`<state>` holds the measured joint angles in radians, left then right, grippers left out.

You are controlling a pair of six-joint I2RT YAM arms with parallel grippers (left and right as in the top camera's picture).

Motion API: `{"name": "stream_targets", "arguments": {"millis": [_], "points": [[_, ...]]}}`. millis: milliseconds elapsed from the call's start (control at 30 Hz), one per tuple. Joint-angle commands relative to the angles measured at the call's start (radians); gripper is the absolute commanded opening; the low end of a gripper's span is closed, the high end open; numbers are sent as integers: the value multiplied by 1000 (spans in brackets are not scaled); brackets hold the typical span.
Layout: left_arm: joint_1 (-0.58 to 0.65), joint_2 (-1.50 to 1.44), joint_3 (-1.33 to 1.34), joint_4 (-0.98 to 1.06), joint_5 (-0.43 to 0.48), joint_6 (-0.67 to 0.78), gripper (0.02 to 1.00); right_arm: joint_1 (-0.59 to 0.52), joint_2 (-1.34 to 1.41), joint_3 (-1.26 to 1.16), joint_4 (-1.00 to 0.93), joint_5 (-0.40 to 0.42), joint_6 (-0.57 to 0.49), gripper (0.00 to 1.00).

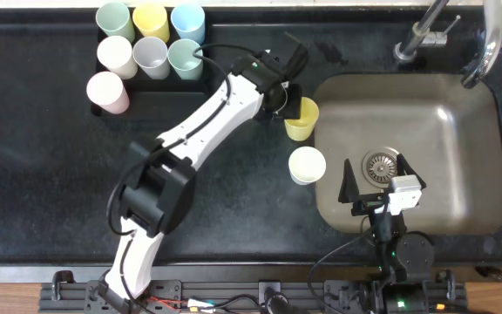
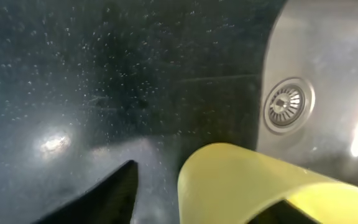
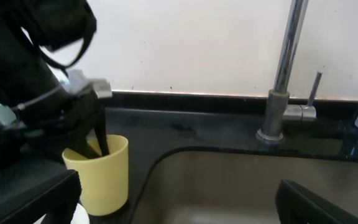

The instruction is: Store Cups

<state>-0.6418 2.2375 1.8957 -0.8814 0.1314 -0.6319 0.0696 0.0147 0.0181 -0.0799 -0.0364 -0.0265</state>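
A yellow cup (image 1: 302,120) (image 2: 247,177) (image 3: 102,174) stands upright on the black counter just left of the sink. My left gripper (image 1: 288,94) (image 2: 204,190) is at its rim, one finger inside and the other outside with a gap to the wall, so it is open. A white cup (image 1: 307,165) stands just in front of the yellow one. Several coloured cups sit in or against a black tray (image 1: 159,87) at the back left, with a pink cup (image 1: 107,92) at its near corner. My right gripper (image 1: 377,180) (image 3: 179,214) hangs open over the sink.
The steel sink (image 1: 447,118) (image 3: 229,186) takes up the right side, with its drain (image 1: 382,163) (image 2: 286,104) near the right gripper. A faucet (image 1: 425,35) (image 3: 284,81) rises behind it. Bare counter (image 1: 50,174) lies at the front left.
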Motion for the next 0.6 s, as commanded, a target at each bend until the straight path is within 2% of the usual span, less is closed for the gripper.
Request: {"name": "stream_targets", "arguments": {"millis": [33, 233, 400, 500, 600], "points": [[-10, 13, 24, 12, 10, 2, 305, -5, -11, -13, 5, 4, -3, 996], [-14, 10, 24, 16, 11, -6, 102, -5, -11, -13, 5, 4, -3, 996], [-23, -32, 24, 15, -14, -6, 34, -5, -11, -13, 5, 4, -3, 998], [-20, -93, 24, -2, -91, -14, 34, -5, -11, -13, 5, 4, -3, 996], [1, -180, 23, -63, -220, -32, 34, -5, -11, -13, 5, 4, -3, 998]]}}
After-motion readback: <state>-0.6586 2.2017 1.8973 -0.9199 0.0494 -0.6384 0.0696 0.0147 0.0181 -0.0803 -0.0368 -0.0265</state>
